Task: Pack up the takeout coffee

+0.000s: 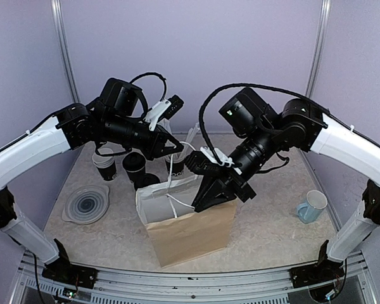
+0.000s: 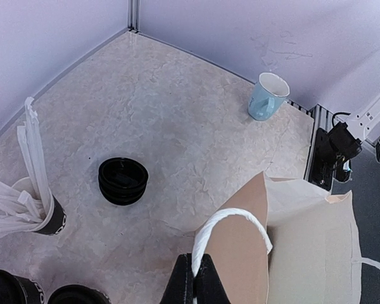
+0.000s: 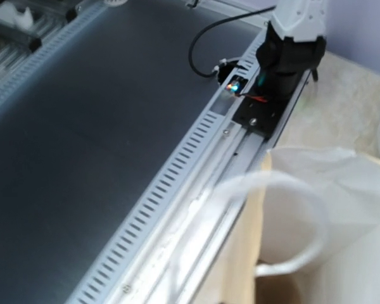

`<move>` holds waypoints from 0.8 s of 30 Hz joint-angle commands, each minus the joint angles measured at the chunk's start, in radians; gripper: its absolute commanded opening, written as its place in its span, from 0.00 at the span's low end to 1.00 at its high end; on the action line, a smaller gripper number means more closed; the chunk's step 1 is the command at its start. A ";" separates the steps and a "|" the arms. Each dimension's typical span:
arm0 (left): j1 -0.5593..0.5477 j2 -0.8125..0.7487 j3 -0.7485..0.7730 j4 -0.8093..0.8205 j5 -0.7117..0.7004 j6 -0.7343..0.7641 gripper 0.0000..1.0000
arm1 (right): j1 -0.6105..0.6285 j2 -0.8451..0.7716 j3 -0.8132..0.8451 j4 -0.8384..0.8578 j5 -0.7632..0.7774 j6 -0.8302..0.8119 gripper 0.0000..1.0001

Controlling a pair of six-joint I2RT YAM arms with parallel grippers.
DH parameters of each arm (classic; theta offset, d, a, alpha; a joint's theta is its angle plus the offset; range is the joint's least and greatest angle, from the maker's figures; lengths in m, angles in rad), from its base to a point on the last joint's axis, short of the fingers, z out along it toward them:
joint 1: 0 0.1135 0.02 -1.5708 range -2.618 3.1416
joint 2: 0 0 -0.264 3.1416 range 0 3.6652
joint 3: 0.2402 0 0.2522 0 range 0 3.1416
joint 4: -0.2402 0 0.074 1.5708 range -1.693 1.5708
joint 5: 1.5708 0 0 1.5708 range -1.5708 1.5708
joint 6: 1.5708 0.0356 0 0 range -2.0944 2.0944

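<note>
A brown paper bag (image 1: 190, 231) with a white lining stands open near the table's front. My left gripper (image 1: 175, 149) is behind the bag and shut on its far white handle (image 2: 231, 221), holding it up. Its closed fingertips (image 2: 206, 285) pinch the cord in the left wrist view. My right gripper (image 1: 198, 204) points down at the bag's mouth beside the near handle (image 3: 285, 190). Its fingers are outside the right wrist view. The takeout coffee (image 1: 134, 166), a black cup with a dark lid, stands on the table behind the bag.
A white-rimmed stack of black cups (image 1: 106, 166) stands left of the coffee. A stack of black lids (image 2: 123, 180) lies beside the bag. A cup of white stirrers (image 2: 44, 215) is further back. A grey round dish (image 1: 87, 204) sits left, a pale blue mug (image 1: 311, 206) right.
</note>
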 commanded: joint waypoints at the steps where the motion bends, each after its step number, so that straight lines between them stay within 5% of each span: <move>1: 0.009 -0.023 0.023 0.015 -0.003 -0.006 0.00 | 0.008 0.005 0.044 0.017 0.029 0.027 0.00; 24: 0.003 0.076 0.400 -0.118 -0.033 0.012 0.00 | -0.039 0.041 0.388 -0.062 0.035 -0.048 0.00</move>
